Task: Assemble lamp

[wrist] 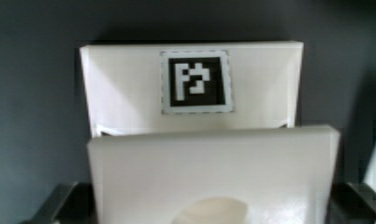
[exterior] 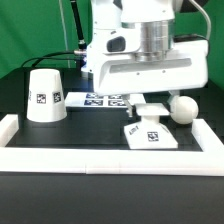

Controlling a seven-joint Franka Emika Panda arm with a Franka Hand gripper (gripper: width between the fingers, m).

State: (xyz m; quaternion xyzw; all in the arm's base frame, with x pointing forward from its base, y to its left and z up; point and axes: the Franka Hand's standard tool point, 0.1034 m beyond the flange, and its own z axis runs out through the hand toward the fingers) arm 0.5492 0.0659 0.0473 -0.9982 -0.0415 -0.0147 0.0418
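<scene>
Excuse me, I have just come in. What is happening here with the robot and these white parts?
One robot arm is putting a white lamp together, and no parts are joined yet. Its gripper hangs low over the square base. In the wrist view its fingers seem to be closed on either side of the base, gripping it. The shade stands wide end down on the exterior view's left. The bulb lies on the exterior view's right. Nothing touches either of them.

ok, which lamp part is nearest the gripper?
The base, the low square tagged piece right under the gripper. The shade and bulb stand off to either side.
</scene>
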